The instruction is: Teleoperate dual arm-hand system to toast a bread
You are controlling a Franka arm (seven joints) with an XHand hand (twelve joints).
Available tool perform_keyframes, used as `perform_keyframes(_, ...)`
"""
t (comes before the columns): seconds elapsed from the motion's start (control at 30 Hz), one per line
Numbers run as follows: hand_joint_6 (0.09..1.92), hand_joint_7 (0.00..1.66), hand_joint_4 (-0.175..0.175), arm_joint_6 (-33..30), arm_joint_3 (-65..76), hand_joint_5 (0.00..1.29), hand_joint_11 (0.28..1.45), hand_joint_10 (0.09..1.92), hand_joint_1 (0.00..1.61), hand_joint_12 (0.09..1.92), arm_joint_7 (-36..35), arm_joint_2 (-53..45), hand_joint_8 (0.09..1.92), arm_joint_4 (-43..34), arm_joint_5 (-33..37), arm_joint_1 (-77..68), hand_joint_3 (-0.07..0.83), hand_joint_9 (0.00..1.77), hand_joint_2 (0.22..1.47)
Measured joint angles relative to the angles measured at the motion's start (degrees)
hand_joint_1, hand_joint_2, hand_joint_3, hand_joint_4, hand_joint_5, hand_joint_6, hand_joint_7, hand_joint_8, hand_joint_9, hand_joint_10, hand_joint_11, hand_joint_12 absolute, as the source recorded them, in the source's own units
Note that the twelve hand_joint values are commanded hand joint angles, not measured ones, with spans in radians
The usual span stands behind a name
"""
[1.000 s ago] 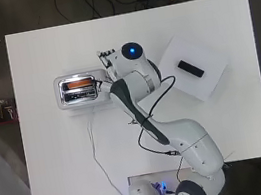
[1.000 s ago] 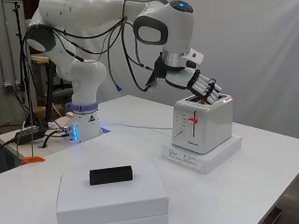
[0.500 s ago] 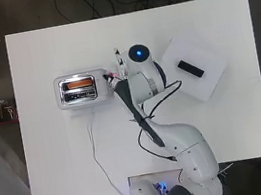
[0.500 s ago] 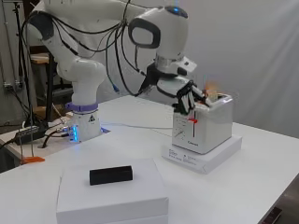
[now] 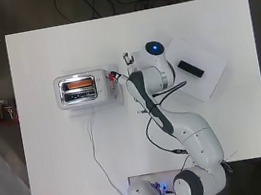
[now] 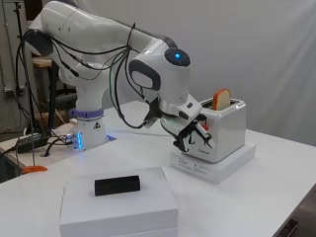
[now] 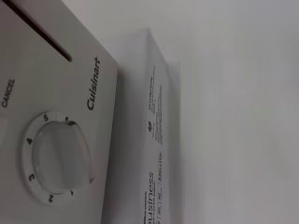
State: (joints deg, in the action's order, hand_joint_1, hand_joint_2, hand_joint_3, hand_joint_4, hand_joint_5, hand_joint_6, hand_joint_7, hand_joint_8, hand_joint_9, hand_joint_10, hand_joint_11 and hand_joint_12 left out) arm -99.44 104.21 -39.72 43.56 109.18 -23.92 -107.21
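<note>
A white toaster (image 5: 80, 88) (image 6: 224, 129) stands on a flat white box (image 6: 217, 167) left of the table's middle. A slice of bread (image 6: 221, 99) (image 5: 76, 82) sits in one slot and sticks up above the top. My hand (image 6: 193, 132) (image 5: 118, 77) hangs at the toaster's front face, beside the red lever knob (image 6: 204, 127). Its fingers are loosely bent and hold nothing. The wrist view shows that front face very close: the numbered dial (image 7: 58, 158), the dark lever slot (image 7: 39, 31) and the printed box (image 7: 154, 154) underneath.
A larger white box (image 6: 118, 210) (image 5: 210, 75) with a black block (image 6: 117, 185) (image 5: 190, 68) on top lies to the arm's right. The toaster's cable (image 5: 95, 149) runs down the table toward the arm's base (image 6: 84, 131).
The hand has come off the toaster's top and dropped down to its front face. The bread stays in the slot, now uncovered.
</note>
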Motion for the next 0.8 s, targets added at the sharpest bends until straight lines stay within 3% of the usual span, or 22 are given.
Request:
perform_keyframes(0.27, 0.09, 1.48, -0.108, -0.52, 3.33, 0.51, 1.3, 1.92, 0.01, 1.92, -0.14, 2.56, 1.92, -0.29, 0.32, -3.27, 0.004, 1.67, 1.12)
perform_keyframes(0.37, 0.09, 1.44, -0.123, -0.63, 4.87, 0.45, 1.29, 1.92, 0.03, 1.92, -1.16, 3.96, 1.92, -1.31, 1.16, -4.61, 0.003, 1.68, 1.13)
perform_keyframes(0.57, 0.09, 1.09, -0.158, -1.93, 7.51, 0.32, 1.04, 1.92, 0.09, 1.92, -2.23, 5.87, 1.92, -0.72, 0.2, -5.76, 0.001, 1.44, 1.14)
perform_keyframes(0.8, 0.09, 0.98, -0.151, -1.95, 13.77, 0.27, 0.79, 1.92, 0.13, 1.85, -4.42, 8.9, 1.92, -0.28, -1.52, -7.57, 0.004, 1.28, 1.16)
